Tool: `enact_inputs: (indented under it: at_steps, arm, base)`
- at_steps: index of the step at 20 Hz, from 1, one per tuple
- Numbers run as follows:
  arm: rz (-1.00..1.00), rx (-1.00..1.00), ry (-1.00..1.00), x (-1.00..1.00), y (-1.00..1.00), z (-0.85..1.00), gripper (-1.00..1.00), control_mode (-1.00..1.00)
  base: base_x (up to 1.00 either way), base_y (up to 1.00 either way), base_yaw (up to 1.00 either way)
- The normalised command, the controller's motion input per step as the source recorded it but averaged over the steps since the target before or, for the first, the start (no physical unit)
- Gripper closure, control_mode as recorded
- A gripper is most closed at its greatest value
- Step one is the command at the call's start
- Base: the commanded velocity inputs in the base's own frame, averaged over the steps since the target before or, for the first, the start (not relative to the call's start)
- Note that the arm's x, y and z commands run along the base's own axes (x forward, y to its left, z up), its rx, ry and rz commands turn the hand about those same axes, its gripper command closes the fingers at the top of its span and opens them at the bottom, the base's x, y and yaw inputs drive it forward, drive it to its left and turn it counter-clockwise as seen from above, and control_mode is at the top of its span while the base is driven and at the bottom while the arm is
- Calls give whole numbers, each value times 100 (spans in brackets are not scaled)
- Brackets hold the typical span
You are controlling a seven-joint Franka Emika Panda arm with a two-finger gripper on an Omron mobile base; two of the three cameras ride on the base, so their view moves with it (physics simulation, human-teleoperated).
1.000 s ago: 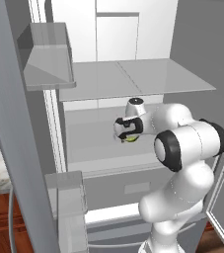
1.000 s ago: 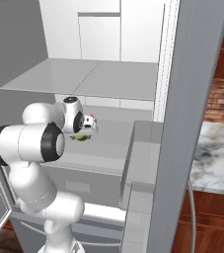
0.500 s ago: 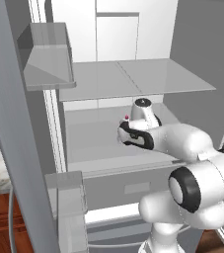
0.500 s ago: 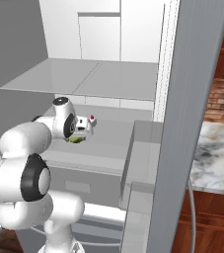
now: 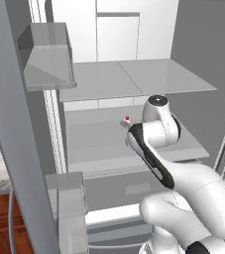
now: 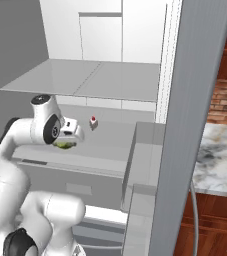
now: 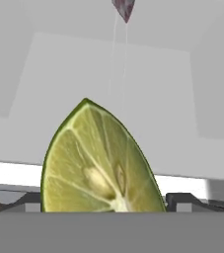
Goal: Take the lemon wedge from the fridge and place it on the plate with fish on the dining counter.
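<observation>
- The tool [image 6: 71, 136] reaches inside the fridge [image 6: 110, 80], jaws spread wide either side of the lemon wedge [image 7: 101, 163] (unclenched).
- A small red-topped slice of cake [image 6: 92, 122] stands just beyond the wedge.

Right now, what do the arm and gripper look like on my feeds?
The arm is glossy white with rounded, bulbous links, a black band along the forearm and dark rings at the joints. The gripper has a white boxy body with small dark fingertips. No cables are visible.
</observation>
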Motion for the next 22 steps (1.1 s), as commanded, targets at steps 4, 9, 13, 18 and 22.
enact_inputs:
  at_steps: [4,9,13,18,22]
  arm:
    - [-9,1,4,-100,-8,82,100,-100]
    - [-3,2,-8,-100,-19,44,100,-100]
    - [0,15,-39,-91,-23,32,100,-100]
    - [0,19,-15,-25,-10,68,100,-100]
    - [-2,3,11,12,1,50,100,-100]
  base:
    - [0,0,0]
    - [0,0,0]
    - [0,0,0]
    - [0,0,0]
    - [0,0,0]
